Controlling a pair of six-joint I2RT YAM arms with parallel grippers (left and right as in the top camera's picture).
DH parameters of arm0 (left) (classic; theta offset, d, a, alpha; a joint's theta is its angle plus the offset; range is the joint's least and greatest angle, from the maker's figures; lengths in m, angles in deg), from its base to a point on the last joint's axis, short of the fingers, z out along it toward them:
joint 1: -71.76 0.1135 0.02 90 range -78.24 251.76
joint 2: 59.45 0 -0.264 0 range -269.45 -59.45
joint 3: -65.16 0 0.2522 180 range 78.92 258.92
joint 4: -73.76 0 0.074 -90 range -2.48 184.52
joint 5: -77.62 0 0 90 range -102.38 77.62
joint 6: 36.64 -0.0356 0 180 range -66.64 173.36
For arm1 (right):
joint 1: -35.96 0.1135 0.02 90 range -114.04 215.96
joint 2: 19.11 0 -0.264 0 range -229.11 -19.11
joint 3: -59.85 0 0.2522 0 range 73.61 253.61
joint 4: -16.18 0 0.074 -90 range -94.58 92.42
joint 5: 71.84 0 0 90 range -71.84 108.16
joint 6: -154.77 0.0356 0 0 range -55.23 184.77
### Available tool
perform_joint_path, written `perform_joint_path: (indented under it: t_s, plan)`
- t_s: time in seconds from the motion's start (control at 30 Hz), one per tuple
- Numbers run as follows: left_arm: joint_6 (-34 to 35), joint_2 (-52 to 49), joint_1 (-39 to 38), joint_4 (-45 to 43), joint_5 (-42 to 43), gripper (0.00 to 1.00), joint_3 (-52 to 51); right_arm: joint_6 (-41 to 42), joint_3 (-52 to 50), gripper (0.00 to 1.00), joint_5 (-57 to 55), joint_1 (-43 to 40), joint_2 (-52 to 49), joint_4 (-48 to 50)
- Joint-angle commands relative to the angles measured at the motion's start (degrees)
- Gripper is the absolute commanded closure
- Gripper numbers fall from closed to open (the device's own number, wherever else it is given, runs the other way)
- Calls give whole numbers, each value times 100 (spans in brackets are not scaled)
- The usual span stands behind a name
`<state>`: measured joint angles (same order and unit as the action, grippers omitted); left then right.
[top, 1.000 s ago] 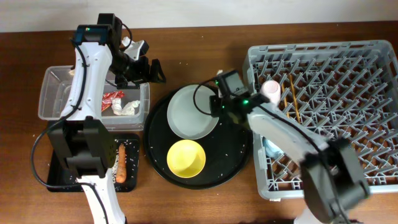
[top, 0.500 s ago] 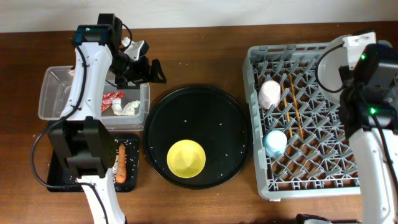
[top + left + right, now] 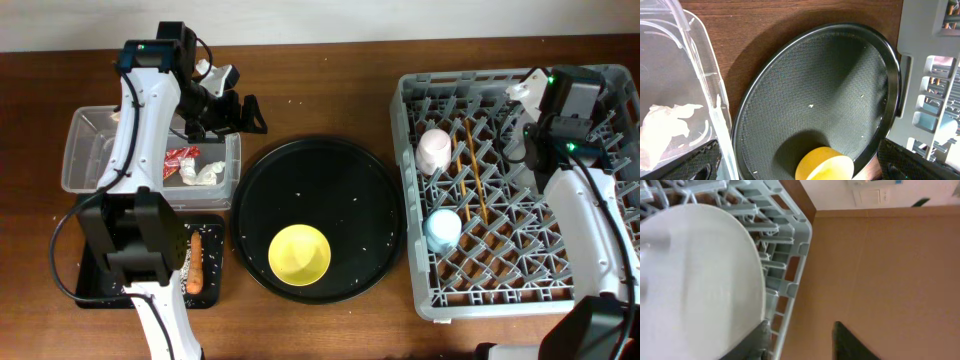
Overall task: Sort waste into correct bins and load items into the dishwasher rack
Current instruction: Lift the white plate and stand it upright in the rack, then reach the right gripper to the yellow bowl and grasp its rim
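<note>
The pale grey plate (image 3: 695, 280) stands on edge among the pegs at the far right corner of the dishwasher rack (image 3: 420, 300). My right gripper (image 3: 800, 325) is open above it, one finger beside the plate's rim, nothing between the jaws. In the overhead view the right wrist (image 3: 560, 110) hides most of the plate. The pink cup (image 3: 434, 150), blue cup (image 3: 443, 228) and chopsticks (image 3: 470, 165) lie in the rack. The yellow bowl (image 3: 300, 254) sits on the round black tray (image 3: 320, 170). My left gripper (image 3: 238, 112) hangs open and empty beside the clear tub (image 3: 90, 150).
The clear tub holds a red wrapper (image 3: 181, 158) and white tissue (image 3: 207, 174). The small black tray (image 3: 95, 285) holds a carrot piece (image 3: 196, 262) and rice scraps (image 3: 180, 255). White specks dot the round tray. The rack's edge reaches the table's right side.
My right arm carried the plate from the round tray to the rack's far right corner, and its jaws have parted and let it go. The left arm has not moved.
</note>
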<state>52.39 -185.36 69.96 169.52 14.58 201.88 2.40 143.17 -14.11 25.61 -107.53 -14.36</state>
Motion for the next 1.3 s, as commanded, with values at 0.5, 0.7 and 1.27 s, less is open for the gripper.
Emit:
perform_joint_path:
  t_s: [0.5,0.7,1.27]
  plan:
    - [33,208,11,4,15,1,90,7042,74,19,6000,3578,920,-3233]
    - [33,208,11,4,15,1,90,8564,72,46,4833,5650,319,-2990]
    - [33,208,11,4,15,1,90,8581,72,69,4332,6922,-1740,-1834]
